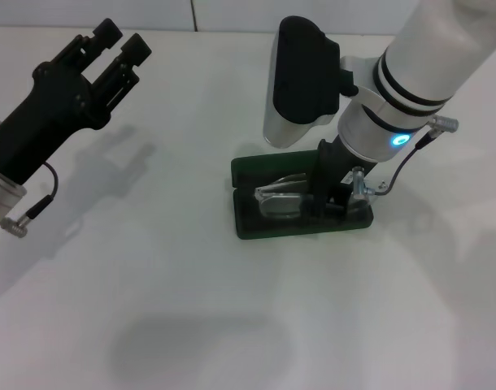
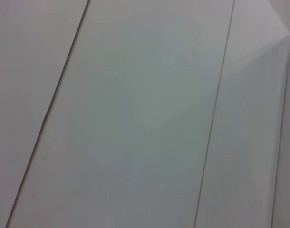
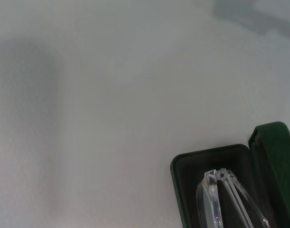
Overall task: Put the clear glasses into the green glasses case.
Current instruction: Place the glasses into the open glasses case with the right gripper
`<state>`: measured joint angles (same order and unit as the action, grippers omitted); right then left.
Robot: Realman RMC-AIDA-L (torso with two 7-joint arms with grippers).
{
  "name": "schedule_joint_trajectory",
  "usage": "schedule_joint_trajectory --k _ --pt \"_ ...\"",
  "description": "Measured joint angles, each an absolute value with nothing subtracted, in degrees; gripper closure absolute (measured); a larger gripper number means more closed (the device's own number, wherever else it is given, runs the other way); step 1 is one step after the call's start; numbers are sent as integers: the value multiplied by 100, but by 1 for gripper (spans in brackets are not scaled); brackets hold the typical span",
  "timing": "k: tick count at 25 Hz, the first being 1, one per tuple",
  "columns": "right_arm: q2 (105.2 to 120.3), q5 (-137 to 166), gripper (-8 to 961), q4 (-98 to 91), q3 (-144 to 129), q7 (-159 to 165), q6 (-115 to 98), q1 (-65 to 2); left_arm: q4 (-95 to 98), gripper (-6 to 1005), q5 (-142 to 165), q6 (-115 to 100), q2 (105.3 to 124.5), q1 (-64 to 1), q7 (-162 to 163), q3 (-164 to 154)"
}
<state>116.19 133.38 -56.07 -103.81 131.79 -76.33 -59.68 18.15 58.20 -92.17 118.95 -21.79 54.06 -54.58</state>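
Lying in the green glasses case (image 1: 256,223), clear glasses (image 1: 282,197) meet right gripper (image 1: 333,199).

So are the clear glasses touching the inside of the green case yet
Touching. The right wrist view shows the clear glasses lying inside the green glasses case, resting on its dark lining. In the head view the right gripper is down over them.

Your right arm reaches down steeply, its gripper (image 1: 333,195) low with the wrist light glowing. Your left arm is raised off to the left, its gripper (image 1: 118,45) parted, pointing up and away.
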Motion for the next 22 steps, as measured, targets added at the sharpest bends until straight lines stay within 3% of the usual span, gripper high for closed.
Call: schedule_joint_trajectory --k 20,22 --pt "11620 13396 809 -5726 -10499 13181 -7541 -5923 1775 423 5870 -9202 11921 -2215 5370 -5477" --pt "11617 13395 736 -5834 -10465 13180 -7587 -5890 1775 423 5892 -9202 11921 -2215 5372 -5477"
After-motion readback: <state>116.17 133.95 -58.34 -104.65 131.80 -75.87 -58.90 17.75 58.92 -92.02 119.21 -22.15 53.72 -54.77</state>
